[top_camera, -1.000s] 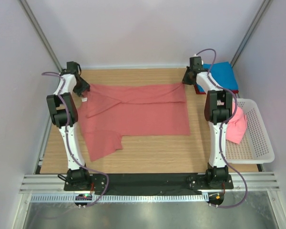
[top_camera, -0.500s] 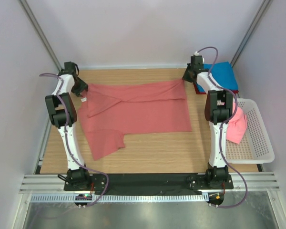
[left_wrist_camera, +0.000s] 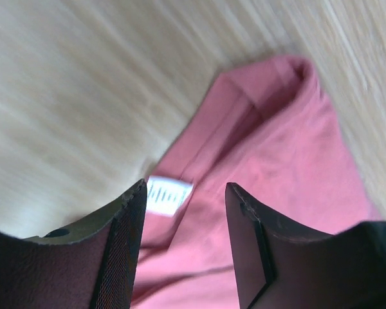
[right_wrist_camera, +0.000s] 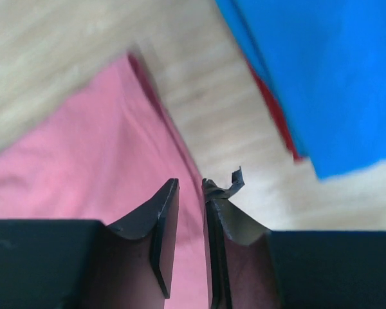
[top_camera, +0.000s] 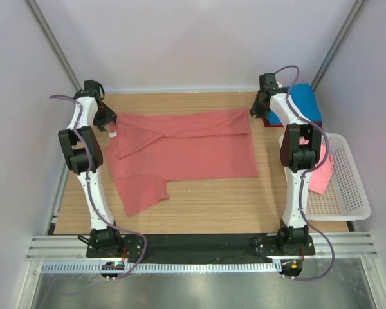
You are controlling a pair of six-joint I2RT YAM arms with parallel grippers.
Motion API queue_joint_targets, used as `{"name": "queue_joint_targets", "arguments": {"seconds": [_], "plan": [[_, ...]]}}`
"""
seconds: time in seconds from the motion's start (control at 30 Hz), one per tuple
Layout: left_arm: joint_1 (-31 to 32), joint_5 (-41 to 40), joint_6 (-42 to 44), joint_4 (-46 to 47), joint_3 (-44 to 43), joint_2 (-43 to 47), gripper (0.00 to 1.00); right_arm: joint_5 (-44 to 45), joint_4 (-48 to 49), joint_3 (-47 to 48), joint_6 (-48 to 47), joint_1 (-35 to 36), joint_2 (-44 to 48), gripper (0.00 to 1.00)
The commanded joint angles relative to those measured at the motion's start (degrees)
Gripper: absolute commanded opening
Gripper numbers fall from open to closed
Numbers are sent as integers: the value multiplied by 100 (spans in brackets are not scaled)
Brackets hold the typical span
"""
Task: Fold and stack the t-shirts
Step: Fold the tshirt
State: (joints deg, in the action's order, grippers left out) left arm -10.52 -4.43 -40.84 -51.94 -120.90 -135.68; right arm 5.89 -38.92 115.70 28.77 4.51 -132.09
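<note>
At tabletop (top_camera: 212,206) centre: salmon shirt (top_camera: 186,151), spread flat, its far edge turned over in a band, one sleeve sticking out toward 7 o'clock. Judged one fold in, several to go.

At 10 o'clock: left gripper (left_wrist_camera: 185,187), above the shirt's collar corner. The jaws stand well apart with nothing between them. The white label (left_wrist_camera: 169,195) shows through the gap.

At 1 o'clock: right gripper (right_wrist_camera: 190,183), over the shirt's far right corner. The jaws are parted by a narrow slit only, with no cloth seen pinched in it.

At 2 o'clock, far corner: blue shirt (top_camera: 300,102), folded, lying on top of dark red shirt (right_wrist_camera: 275,116), of which only an edge shows. Judged the stack, two items done.

At 3 to 4 o'clock: white basket (top_camera: 354,193), holding pink shirt (top_camera: 321,172), crumpled and unfolded.

Status, as judged: two of four shirts stacked, one mid-fold, one untouched. Left to do: finish and stack the salmon shirt, then fold and stack the pink one.
</note>
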Motion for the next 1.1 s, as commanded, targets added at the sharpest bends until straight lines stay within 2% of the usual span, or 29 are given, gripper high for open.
{"name": "queue_joint_targets", "arguments": {"seconds": [0.0, 0.07, 0.1, 0.13, 0.2, 0.33, 0.47, 0.53, 0.57, 0.67, 0.77, 0.93, 1.03, 1.07], "plan": [[226, -374, 322, -493, 405, 1032, 53, -61, -354, -609, 102, 269, 824, 28], [384, -559, 401, -196, 855, 1314, 54, -79, -327, -924, 102, 331, 930, 28], [402, -438, 427, 50, 1397, 1516, 54, -53, -301, -1005, 85, 392, 983, 28], [402, -167, 454, 470, 1568, 1553, 55, -9, -318, -1101, 50, 419, 992, 28], [393, 11, 480, 720, 1745, 1501, 55, 17, -327, -1190, 32, 410, 966, 31], [402, 354, 568, 563, 949, 729, 54, 35, -231, -1515, 31, 436, 992, 38], [393, 408, 498, 799, 639, 464, 56, 193, -46, -1752, 58, 436, 905, 41], [376, 381, 463, 696, 498, 306, 56, 481, -98, -1744, 67, 436, 852, 34], [367, 338, 463, 581, 254, 87, 56, 588, -142, -1761, 67, 436, 878, 22], [314, 74, 471, -25, -274, -387, 57, 931, -29, -1954, -3, 428, 983, 7], [270, -102, 507, -378, -487, -617, 56, 896, 68, -2043, -100, 428, 975, 1], [253, -76, 524, -474, -583, -434, 57, 835, -45, -1938, -4, 428, 957, 1], [270, -85, 551, -589, -698, -57, 56, 922, -423, -1631, 75, 436, 1018, 6], [296, -41, 655, -580, -681, 58, 56, 923, -589, -1612, 119, 445, 1080, 13]]}}
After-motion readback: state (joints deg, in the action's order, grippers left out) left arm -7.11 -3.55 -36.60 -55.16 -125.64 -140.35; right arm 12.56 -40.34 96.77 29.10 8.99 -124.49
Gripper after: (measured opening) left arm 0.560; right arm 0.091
